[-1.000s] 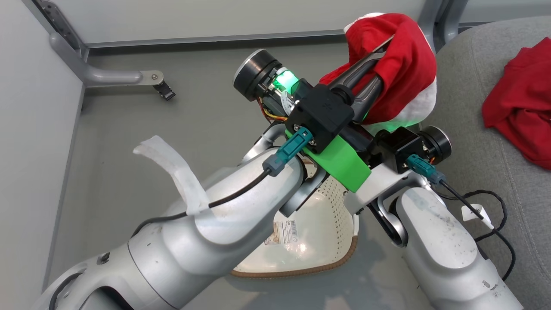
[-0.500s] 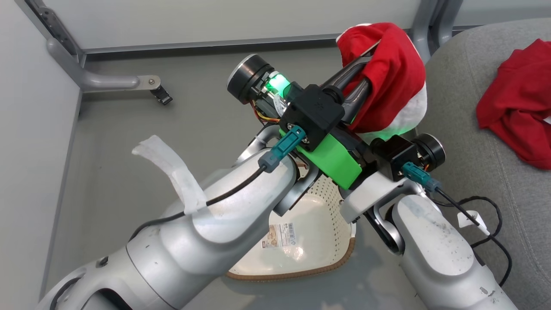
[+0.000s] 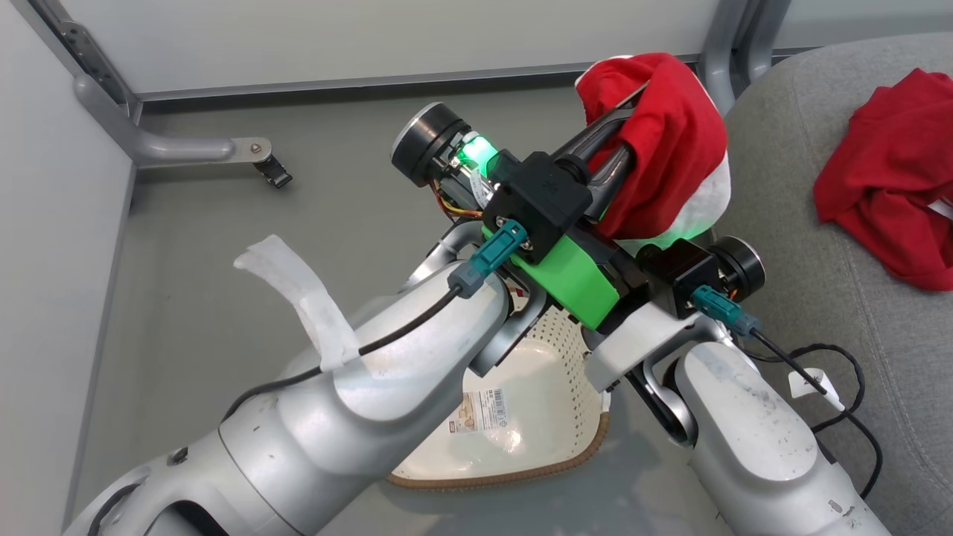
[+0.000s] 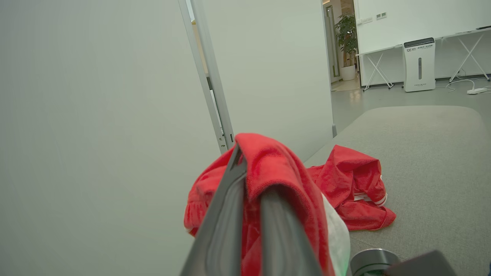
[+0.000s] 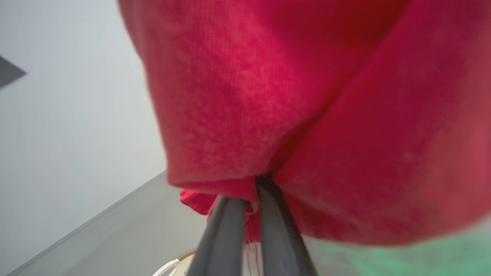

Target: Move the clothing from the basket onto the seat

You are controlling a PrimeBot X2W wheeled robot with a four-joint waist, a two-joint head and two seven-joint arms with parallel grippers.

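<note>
Both jaws tight on the clothing [image 3: 670,134]: left gripper [image 4: 245,172], right gripper [image 5: 256,182].

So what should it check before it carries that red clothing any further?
1. Grip: the left end effector and the right end effector are both shut on the held garment: ok.
2. Held garment lifted clear of the basket: ok.
3. Held garment over the seat: not ok; it hangs beside the seat's edge, over the floor.
4. Landing room: bare cushion lies beside the second garment on the seat: ok.
5. Basket emptied: cannot tell; much of it is hidden.
</note>
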